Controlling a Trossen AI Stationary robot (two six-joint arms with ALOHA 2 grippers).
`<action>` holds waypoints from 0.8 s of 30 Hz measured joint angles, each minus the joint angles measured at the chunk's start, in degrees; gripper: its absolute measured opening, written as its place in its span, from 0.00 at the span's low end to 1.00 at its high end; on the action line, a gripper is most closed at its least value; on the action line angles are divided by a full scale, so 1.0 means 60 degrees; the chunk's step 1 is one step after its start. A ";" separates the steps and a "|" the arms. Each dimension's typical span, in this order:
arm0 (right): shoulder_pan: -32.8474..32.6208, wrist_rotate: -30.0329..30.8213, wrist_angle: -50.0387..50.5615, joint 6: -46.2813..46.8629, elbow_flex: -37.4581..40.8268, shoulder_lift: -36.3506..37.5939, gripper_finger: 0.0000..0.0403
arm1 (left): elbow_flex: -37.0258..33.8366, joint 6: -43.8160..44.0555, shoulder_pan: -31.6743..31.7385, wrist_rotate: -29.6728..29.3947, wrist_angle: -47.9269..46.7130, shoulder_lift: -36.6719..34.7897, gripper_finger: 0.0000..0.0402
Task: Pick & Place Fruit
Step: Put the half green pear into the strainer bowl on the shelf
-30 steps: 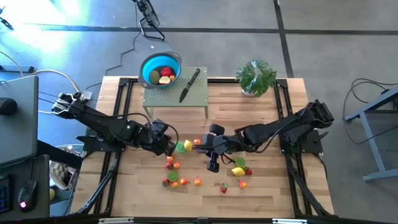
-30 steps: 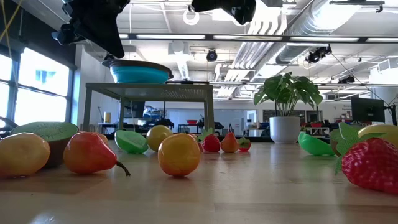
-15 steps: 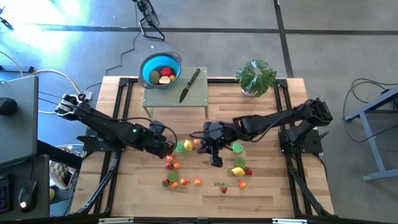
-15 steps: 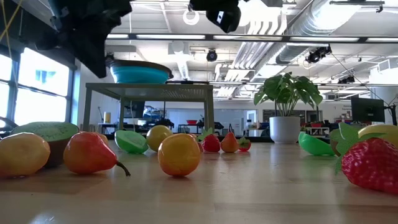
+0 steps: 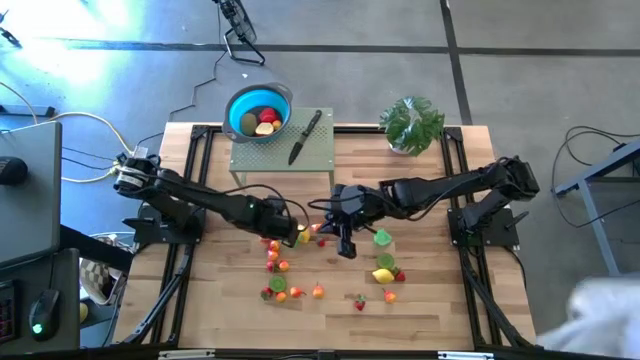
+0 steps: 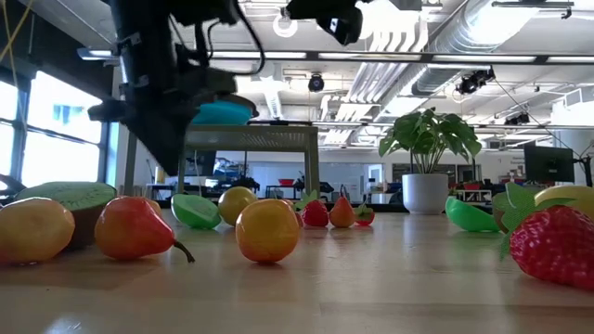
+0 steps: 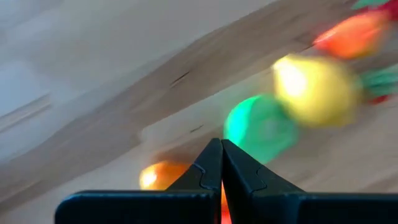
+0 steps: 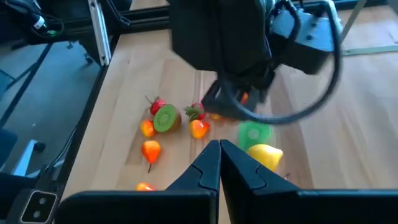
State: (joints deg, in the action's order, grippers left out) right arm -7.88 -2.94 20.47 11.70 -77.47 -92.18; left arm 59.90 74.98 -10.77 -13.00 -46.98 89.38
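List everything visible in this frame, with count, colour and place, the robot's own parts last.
Bowl: one, blue, on the stand's back left corner, holding a few fruit pieces.
Knife: one, black-handled, on the stand beside the bowl.
Stand: one, pale green, at the table's back centre.
Potted plant: one, green, at the table's back right.
Loose fruit: about twenty pieces, red, orange, yellow and green, scattered across the middle and front of the table.
Table: one, light wood.
Left gripper: shut, empty, low over the fruit.
Right gripper: shut, empty, mid-table.
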 joint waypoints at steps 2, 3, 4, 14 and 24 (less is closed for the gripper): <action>0.0000 0.0048 -0.0049 0.0003 -0.0028 0.0070 0.01 | -0.0020 -0.0099 0.0078 0.0129 0.0193 0.0187 0.00; -0.0009 0.0159 0.0041 0.0000 -0.0024 0.0165 0.01 | 0.0014 -0.0168 0.0112 0.0203 0.0480 0.0266 0.00; -0.0046 0.0239 0.0232 0.0001 0.0002 0.0239 0.01 | 0.0008 -0.0217 0.0124 0.0381 0.0505 0.0317 0.00; -0.0190 0.0581 0.0784 -0.0165 -0.0018 0.0843 0.01 | -0.0022 -0.0204 0.0125 0.0438 0.0678 0.0885 0.00; -0.0565 0.1276 0.1093 -0.0174 -0.0012 0.1187 0.01 | 0.0014 -0.0208 0.0129 0.0248 0.1541 0.1369 0.00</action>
State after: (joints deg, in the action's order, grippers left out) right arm -11.27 4.71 27.03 10.66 -77.54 -85.06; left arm 59.99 73.73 -10.00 -11.51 -37.74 97.59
